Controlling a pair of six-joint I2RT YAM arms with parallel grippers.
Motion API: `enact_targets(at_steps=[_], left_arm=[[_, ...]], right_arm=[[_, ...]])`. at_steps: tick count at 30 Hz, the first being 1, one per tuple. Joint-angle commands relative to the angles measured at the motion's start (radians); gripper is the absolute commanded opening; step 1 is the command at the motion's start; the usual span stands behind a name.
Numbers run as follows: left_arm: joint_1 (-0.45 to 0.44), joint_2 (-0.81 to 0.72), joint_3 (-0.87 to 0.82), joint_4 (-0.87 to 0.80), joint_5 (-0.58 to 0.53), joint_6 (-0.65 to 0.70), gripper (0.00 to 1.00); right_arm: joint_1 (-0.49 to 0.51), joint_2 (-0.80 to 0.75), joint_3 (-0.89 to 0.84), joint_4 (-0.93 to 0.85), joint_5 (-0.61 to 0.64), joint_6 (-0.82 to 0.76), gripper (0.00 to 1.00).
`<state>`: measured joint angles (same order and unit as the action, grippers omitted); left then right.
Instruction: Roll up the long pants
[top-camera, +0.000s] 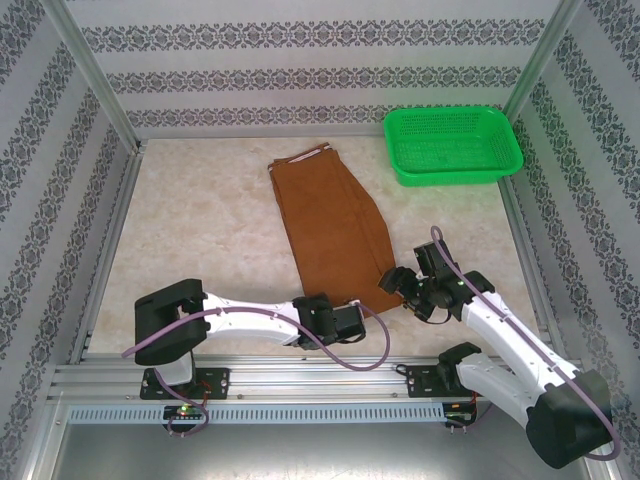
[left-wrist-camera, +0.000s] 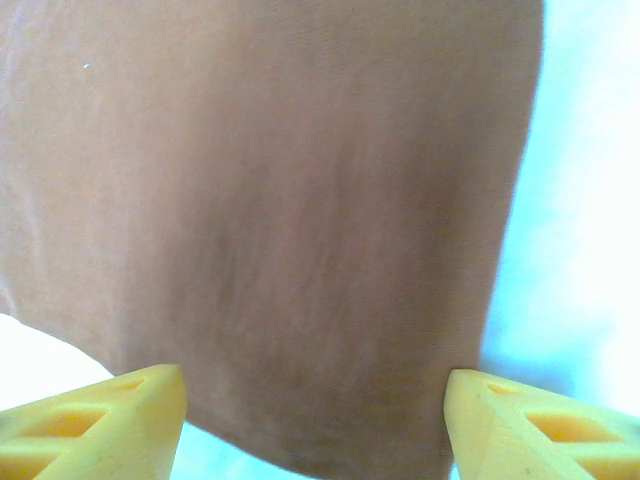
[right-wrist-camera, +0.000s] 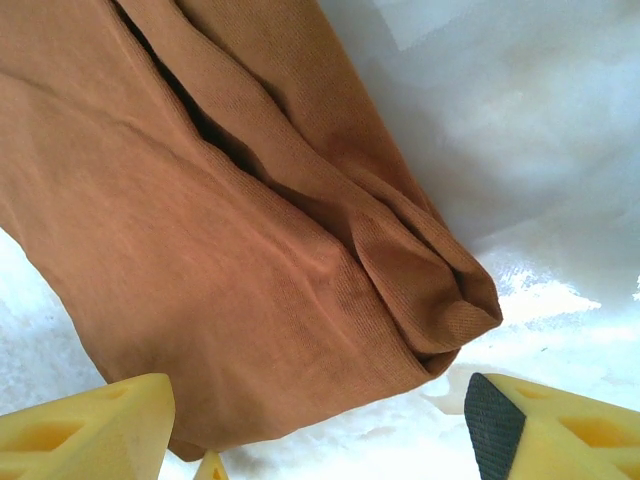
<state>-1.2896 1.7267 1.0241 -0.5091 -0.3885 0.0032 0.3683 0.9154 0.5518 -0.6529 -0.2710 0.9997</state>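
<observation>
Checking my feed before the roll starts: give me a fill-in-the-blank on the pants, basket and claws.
1. The plastic basket in the far right corner is ___.
2. The long pants have their waistband at the ___ end, away from the arms.
3. The left claw and right claw both stand ___.
Missing: green; far; open.

A green plastic basket sits at the far right corner of the pale table.
</observation>
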Motion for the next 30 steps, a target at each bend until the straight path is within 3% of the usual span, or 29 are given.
enact_targets(at_steps=[1, 6, 15, 30], left_arm=[[-0.017, -0.013, 0.025, 0.011, 0.047, 0.016, 0.69], [-0.024, -0.022, 0.005, 0.041, 0.055, 0.026, 0.70], [-0.015, 0.181, 0.058, 0.117, 0.006, 0.125, 0.70], [0.152, 0.290, 0.078, 0.155, 0.001, 0.111, 0.64]], right_arm=[[-0.011, -0.002, -0.015, 0.020, -0.004, 0.012, 0.78], [-0.010, 0.015, -0.027, 0.047, -0.005, 0.019, 0.78], [-0.012, 0.052, -0.022, 0.084, -0.009, 0.026, 0.78], [-0.014, 0.051, -0.012, 0.087, -0.008, 0.034, 0.78]])
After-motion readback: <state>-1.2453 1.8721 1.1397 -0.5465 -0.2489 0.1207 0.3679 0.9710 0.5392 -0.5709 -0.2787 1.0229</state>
